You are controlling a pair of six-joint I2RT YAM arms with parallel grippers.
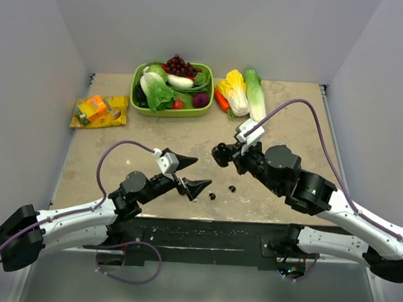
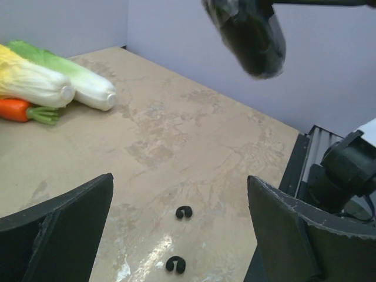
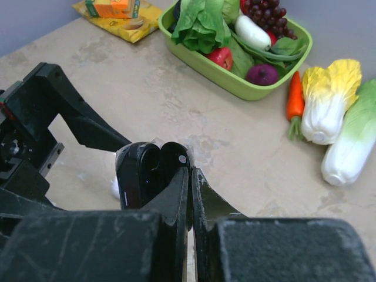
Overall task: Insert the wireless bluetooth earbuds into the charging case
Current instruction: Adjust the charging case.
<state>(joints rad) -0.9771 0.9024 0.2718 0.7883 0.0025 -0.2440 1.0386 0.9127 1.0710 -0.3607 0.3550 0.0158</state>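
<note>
Two black earbuds lie on the table, one [image 1: 212, 195] nearer my left gripper and one [image 1: 232, 189] to its right; both show in the left wrist view [image 2: 184, 212] [image 2: 175, 264]. My left gripper [image 1: 199, 173] is open and empty, hovering just left of them; they lie between its fingers in the left wrist view [image 2: 179, 235]. My right gripper [image 1: 229, 154] is shut on the edge of an open black charging case [image 1: 221, 154], held above the table; its empty wells show in the right wrist view [image 3: 147, 171]. A small white blob [image 3: 115, 188], a glint of light on the table, peeks out behind the case.
A green basket [image 1: 204, 110] of vegetables stands at the back. Two cabbages [image 1: 236, 91] [image 1: 255, 94] and a carrot [image 1: 221, 100] lie to its right. A yellow snack packet [image 1: 99, 111] lies at the back left. Grey walls enclose the table.
</note>
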